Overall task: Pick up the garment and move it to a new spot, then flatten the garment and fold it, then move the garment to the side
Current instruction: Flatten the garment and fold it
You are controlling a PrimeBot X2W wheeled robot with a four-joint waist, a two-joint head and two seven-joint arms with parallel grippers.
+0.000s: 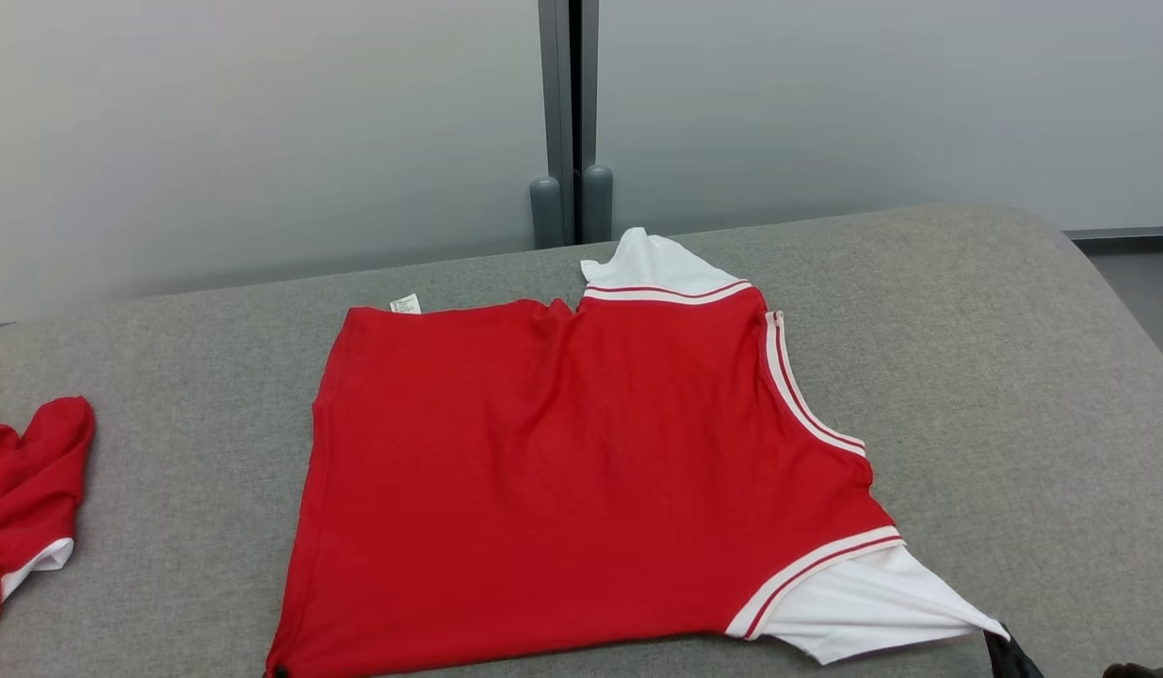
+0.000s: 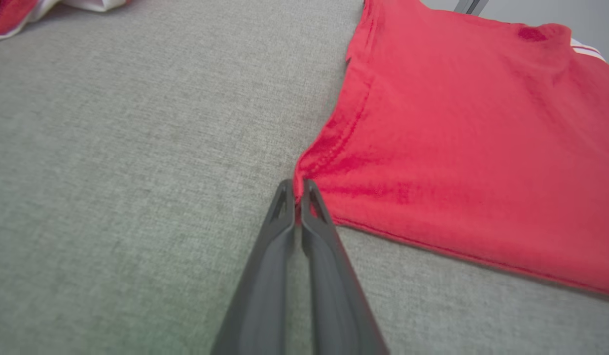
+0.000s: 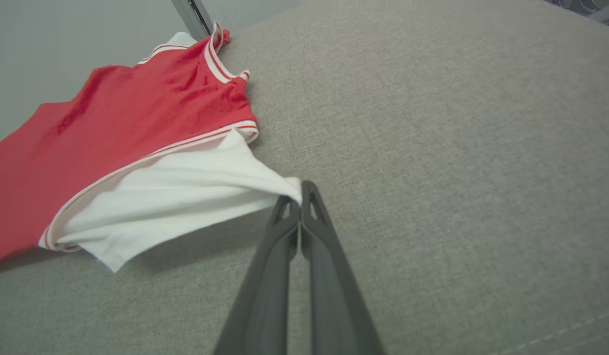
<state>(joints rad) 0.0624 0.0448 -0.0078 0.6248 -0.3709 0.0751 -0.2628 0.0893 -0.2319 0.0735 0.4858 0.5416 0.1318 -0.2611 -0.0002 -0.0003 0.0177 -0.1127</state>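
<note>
garment: red short-sleeved jersey with white sleeves and red-and-white striped trim (image 1: 581,471), spread mostly flat mid-surface and lying sideways, with the hem edge to the robot's left and the neckline to its right
surface: grey woven fabric-covered surface (image 1: 967,377); the jersey sits roughly central and its near edge reaches the bottom of the head view
left gripper (image 2: 298,190): jaws closed, tips pinching the near-left hem corner of the jersey; red cloth shows between the two tips in the left wrist view, fingers low over the surface
right gripper (image 3: 297,195): jaws closed on the tip of the near white sleeve (image 1: 864,603); its dark fingertip shows at the lower right of the head view
near sleeve: drawn out to a point towards the right gripper, outer part raised off the surface with a shadow beneath it in the right wrist view
far sleeve: white sleeve (image 1: 652,264) pokes out past the far edge, partly bunched
neckline: striped trim (image 1: 812,405) curves along the jersey's right side between the two sleeves
label: small white tag (image 1: 405,303) sticks out at the far-left corner
body cloth: shallow wrinkles across the middle, small pucker on the far edge beside the far sleeve
other cloth: crumpled red cloth with a white edge (image 1: 25,490) at the surface's left edge, well apart from the jersey
background: pale grey wall panels (image 1: 261,122) behind the surface, dark vertical post (image 1: 570,122) between them
</note>
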